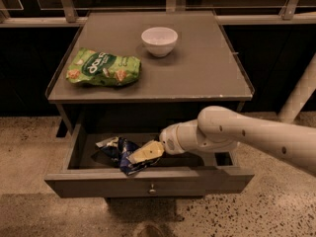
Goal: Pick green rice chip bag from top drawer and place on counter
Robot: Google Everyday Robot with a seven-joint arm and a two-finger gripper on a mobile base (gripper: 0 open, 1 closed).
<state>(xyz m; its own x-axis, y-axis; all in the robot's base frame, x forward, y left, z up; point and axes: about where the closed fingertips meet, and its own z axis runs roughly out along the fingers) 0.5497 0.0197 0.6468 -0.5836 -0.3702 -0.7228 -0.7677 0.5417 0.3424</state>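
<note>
Dim light — jaws in shadowed drawer (98, 184)

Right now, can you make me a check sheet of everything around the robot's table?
Surface: counter, flat, holds two things.
Job's things: green rice chip bag lies inside the open top drawer.
Clutter: bright green snack bag and white bowl on the counter, apart.
Hand: hand is down in the drawer, at the chip bag's right side.
Cables: nothing seen.
Surroundings: speckled floor; metal rails behind.

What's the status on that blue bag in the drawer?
Arm's gripper in the open drawer, against the blue bag. Bag lying in drawer, not lifted. On counter: bowl and green bag, nothing blocking.
</note>
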